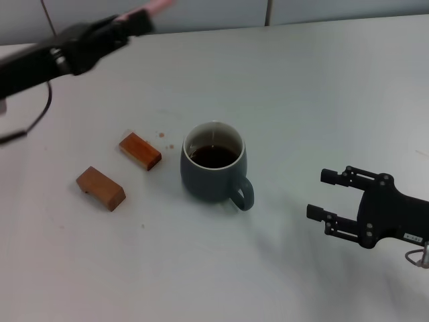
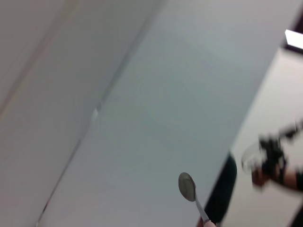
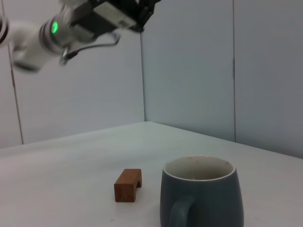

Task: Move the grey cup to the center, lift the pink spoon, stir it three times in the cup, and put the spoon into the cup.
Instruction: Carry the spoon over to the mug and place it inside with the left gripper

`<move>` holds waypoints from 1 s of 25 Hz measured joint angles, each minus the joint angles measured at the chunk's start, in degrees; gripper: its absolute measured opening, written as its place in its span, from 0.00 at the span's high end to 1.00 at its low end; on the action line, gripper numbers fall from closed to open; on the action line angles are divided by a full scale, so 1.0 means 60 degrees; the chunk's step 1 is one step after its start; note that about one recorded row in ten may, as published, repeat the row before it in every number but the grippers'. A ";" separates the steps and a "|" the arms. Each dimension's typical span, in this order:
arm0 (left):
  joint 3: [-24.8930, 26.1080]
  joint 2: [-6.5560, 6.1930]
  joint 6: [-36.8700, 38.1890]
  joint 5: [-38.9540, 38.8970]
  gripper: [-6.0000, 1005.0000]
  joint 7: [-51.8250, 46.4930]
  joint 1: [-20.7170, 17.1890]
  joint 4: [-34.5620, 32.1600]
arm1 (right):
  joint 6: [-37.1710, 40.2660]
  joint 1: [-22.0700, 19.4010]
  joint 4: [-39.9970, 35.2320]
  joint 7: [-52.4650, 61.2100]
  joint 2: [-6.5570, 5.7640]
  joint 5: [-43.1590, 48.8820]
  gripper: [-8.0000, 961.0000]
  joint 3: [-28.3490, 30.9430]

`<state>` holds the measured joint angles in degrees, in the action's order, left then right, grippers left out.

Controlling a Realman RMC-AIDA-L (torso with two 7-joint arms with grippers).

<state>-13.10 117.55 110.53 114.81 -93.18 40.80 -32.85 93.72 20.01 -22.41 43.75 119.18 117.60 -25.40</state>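
Head view, grey cup: the grey cup [image 1: 213,163] stands about mid-tabletop [image 1: 315,94], upright, handle turned toward the near right, dark brown liquid inside under a pale rim.
Head view, left end effector: the left end effector [image 1: 137,21] is raised over the far left of the scene, well apart from the cup, shut around the pink spoon [image 1: 155,6], whose pale pink handle end sticks out past it.
Head view, right end effector: the right end effector [image 1: 327,195] hangs near right of the cup, fingers spread wide and holding nothing.
Head view, bystanders: two brown wooden blocks [image 1: 140,150] lie left of the cup, one nearer than the other.
Left wrist view: the spoon's silver bowl and thin stem [image 2: 187,187] show against a pale wall; the fingers themselves are out of sight.
Right wrist view: the cup [image 3: 201,192] fills the near ground, rounded blue-grey body with loop handle facing the camera; one block [image 3: 128,185] sits beyond it; the left arm is high above.
Progress: by the look of it, the cup is centred and the spoon lifted; stirring three times and dropping the spoon in remain.
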 joint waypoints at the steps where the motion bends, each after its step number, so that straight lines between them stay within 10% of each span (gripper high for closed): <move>1: -0.0400 -0.0042 -0.0004 -0.0002 0.86 0.0093 0.0169 -0.0419 | -0.0008 -0.0003 0.0012 -0.0004 0.0000 0.0000 0.28 0.0000; 8: -0.4831 -0.0091 -0.0150 0.0222 0.86 0.0124 0.0257 -0.5516 | -0.0118 -0.0045 0.0218 -0.0046 0.0014 0.0000 0.28 0.0006; 14: -0.6693 0.0040 -0.0009 0.1019 0.86 -0.0694 -0.0083 -0.8400 | -0.0245 -0.0091 0.0274 -0.0187 0.0014 -0.0070 0.28 0.0023; 25: -0.9224 0.0169 -0.0462 0.3458 0.86 -0.1638 -0.0027 -1.0481 | -0.0256 -0.0145 0.0259 -0.0188 -0.0007 -0.0228 0.28 0.0030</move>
<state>-68.44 118.56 107.76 135.56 -103.01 40.65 -95.74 92.18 19.14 -20.85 42.62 119.14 116.23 -25.22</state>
